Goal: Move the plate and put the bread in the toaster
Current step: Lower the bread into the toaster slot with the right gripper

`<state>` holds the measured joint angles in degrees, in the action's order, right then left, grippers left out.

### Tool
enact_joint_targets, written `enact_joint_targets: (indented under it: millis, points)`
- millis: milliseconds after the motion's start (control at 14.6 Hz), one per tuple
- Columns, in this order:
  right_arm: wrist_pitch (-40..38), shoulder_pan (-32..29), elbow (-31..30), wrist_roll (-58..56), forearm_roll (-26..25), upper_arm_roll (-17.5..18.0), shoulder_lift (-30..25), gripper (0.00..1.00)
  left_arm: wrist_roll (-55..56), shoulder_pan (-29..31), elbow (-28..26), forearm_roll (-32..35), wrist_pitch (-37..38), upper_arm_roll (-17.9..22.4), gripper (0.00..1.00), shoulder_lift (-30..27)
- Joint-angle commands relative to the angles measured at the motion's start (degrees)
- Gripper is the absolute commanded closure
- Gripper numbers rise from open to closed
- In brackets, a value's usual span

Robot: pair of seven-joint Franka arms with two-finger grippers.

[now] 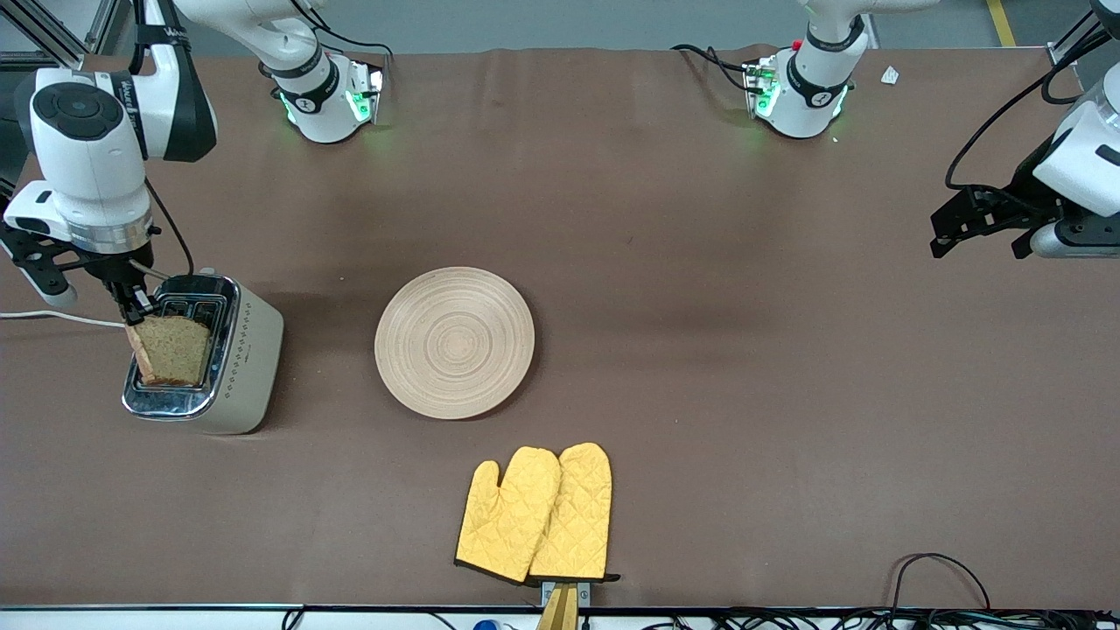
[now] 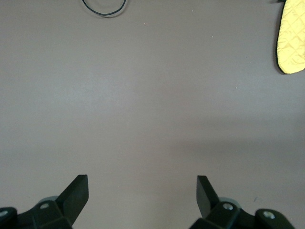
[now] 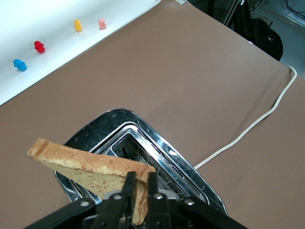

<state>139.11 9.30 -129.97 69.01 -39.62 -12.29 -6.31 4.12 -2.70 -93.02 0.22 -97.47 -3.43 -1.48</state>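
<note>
Bread (image 1: 173,350) hangs tilted over the chrome top of the toaster (image 1: 249,359), one corner pinched between the narrowly parted fingers of the right gripper (image 1: 136,313); the right wrist view shows the slice's lower edge already inside one of the slots. The toaster stands at the right arm's end of the worktop (image 1: 744,367), its white cord (image 1: 52,317) trailing off toward the worktop's edge. The plate (image 1: 455,342) lies flat near the middle, well apart from the toaster, with bare brown cloth all round its rim. A pair of yellow oven mitts (image 1: 535,514) lies nearer the front camera than the plate, close to the worktop's near edge. The left gripper (image 1: 980,229) waits in the air over the left arm's end of the worktop, jaws spread wide and holding nothing, above open cloth.
</note>
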Motion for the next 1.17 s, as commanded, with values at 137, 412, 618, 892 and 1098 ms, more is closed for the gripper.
enact_joint_targets:
  millis: [137,412,618,892,1098]
  points:
    - [0.9,-0.69,-1.78,1.3,-1.51,0.6,-1.6,0.0,-0.69,0.07,-0.94,-0.66,0.08,0.26,0.0,-1.16]
    - [0.73,-0.95,-0.73,0.25,-1.51,0.51,-1.69,0.0,-0.69,-0.02,-0.94,-0.66,0.08,0.26,0.0,-1.16]
    - [-0.59,-0.95,-0.81,0.16,-1.42,0.51,-3.0,0.0,-0.69,-0.02,-0.94,-0.66,0.08,0.26,0.0,-1.16]
    - [-2.17,-0.95,-1.25,0.07,-1.33,0.43,-4.94,0.0,-0.69,0.07,-0.94,-0.66,0.08,0.26,0.0,-1.16]
    - [-4.1,-0.86,-1.6,0.07,-1.33,0.43,-6.43,0.0,-0.69,0.07,-0.94,-0.66,0.08,0.26,0.0,-1.16]
